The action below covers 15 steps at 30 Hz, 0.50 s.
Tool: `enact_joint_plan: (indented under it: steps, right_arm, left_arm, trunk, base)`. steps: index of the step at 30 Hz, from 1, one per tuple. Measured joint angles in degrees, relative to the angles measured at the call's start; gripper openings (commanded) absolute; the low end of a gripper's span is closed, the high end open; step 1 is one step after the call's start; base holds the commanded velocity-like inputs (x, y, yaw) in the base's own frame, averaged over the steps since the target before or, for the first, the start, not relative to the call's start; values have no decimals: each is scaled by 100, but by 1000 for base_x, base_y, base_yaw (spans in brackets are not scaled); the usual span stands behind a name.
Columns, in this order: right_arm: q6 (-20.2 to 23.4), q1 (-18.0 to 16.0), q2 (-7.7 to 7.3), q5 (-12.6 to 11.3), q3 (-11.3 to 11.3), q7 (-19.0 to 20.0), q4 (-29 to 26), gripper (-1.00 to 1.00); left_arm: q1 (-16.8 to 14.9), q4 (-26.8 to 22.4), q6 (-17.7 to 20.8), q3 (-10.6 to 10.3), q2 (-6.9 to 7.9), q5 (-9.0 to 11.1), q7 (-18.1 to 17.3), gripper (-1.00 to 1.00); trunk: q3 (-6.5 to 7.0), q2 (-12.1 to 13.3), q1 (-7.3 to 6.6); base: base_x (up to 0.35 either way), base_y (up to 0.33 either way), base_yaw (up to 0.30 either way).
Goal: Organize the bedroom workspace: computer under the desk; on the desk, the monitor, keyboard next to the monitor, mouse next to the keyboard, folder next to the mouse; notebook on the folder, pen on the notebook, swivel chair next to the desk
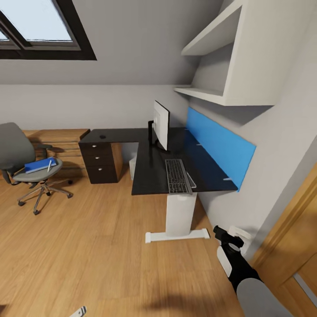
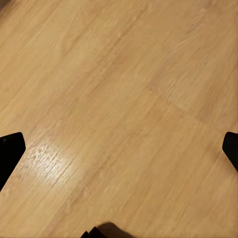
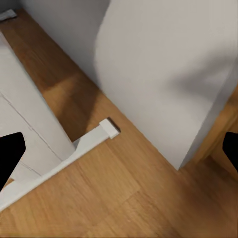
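The monitor [image 1: 161,124] and keyboard [image 1: 178,176] are already sitting on the desk [image 1: 149,176]. Well left of the desk, the folder [image 1: 39,165] is waiting on the swivel chair [image 1: 22,160]. Both grippers are hanging spread, gripping nothing.

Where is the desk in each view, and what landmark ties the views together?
Head view: the desk centre-right, against the wall.
Left wrist view: wooden floor.
Right wrist view: the desk's white foot bar, close to the wall.
Shared landmark: the wooden floor; the foot bar links head and right wrist views.
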Motion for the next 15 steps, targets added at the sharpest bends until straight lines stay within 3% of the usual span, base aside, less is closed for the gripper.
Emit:
enact_joint_plan:
  steps: [3,9,13,15]
  right_arm:
    - [15,0,59,-11,58,-5,-21,100]
    - [2,1,421,-19,122,-24,-106,100]
    - [3,-4,487,-86,122,9,-156,100]
    - [3,-6,508,-265,116,80,-235,100]
  left_arm:
    - [0,2,0,-1,2,-3,-1,100]
    - [0,3,0,2,9,-3,0,100]
    - [0,3,0,9,18,-7,1,100]
    - [0,3,0,11,21,-9,1,100]
  trunk:
    - [-54,-120,66]
    - [-162,-361,198]
    - [-233,-522,286]
    - [-269,-602,330]
  base:
    - [0,0,0]
    - [0,0,0]
    - [0,0,0]
    - [0,0,0]
